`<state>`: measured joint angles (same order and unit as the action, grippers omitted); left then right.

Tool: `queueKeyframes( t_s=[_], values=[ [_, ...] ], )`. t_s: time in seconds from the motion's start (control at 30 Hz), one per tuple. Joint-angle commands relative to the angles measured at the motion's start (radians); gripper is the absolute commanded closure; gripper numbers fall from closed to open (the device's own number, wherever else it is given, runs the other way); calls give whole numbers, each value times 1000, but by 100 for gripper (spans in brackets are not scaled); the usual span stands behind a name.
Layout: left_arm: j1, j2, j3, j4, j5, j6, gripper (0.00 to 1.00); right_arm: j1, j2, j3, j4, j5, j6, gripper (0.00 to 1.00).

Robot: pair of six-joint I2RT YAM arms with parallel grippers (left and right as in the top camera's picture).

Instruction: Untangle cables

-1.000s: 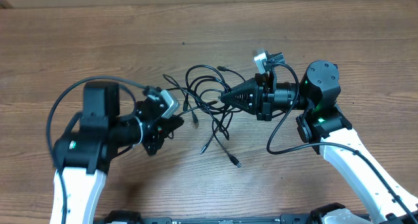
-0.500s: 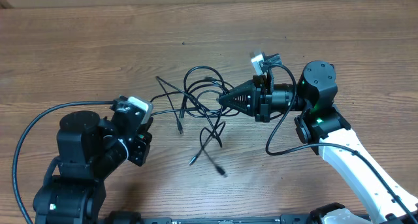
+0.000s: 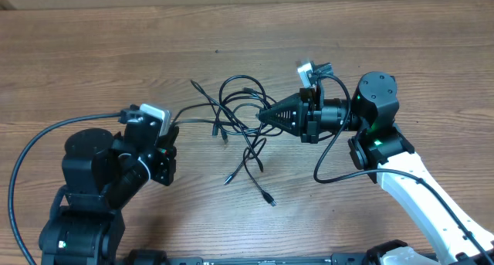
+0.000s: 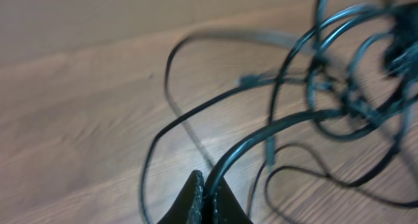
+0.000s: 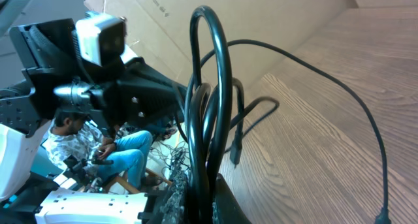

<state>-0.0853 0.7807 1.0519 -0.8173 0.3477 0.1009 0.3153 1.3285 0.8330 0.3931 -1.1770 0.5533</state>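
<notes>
Left end effector and right end effector are each pinching the cables between them, needing slow, level separation.

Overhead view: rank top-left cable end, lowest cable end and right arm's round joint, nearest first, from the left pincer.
1. Top-left cable end, beside the left pincer.
2. Lowest cable end, bottom centre.
3. Right arm's round joint, far right.

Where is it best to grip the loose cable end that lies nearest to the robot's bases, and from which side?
Probably the straight stretch of cord just behind its plug, from the robot's side, jaws across the cord. It seems to hang alone in the air, clear of the tangle, so nothing else should get caught.
</notes>
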Motion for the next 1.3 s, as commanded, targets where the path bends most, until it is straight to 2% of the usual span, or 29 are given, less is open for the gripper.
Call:
queueKeyframes(
  t_s=[0.0,0.1,0.23,0.37,0.57,0.77,0.83,0.97,1.03,1.13,1.27],
  values=[
    [6,-11,24,70,138,-38,96,-13,-10,25,4,17,-3,96],
    [6,-11,24,119,204,-51,96,-13,-10,25,2,16,-3,96],
    [6,-11,24,153,203,-101,96,-13,-10,25,2,16,-3,96],
    [6,-11,24,143,169,-101,96,-13,-10,25,2,16,-3,96],
    [6,-11,24,40,-41,-105,96,-13,-10,25,2,16,-3,96],
    [6,-11,24,-71,-291,-185,95,-13,-10,25,2,16,-3,96],
    [6,-11,24,-91,-312,-187,90,-13,-10,25,2,16,-3,96],
    [6,-11,24,-113,-333,-187,88,-13,-10,25,2,16,-3,96],
    [6,-11,24,-114,-332,-188,80,-13,-10,25,2,16,-3,96],
    [6,-11,24,-117,-332,-188,75,-13,-10,25,2,16,-3,96],
    [6,-11,24,-117,-327,-195,55,-13,-10,25,2,16,-3,96]
  ],
)
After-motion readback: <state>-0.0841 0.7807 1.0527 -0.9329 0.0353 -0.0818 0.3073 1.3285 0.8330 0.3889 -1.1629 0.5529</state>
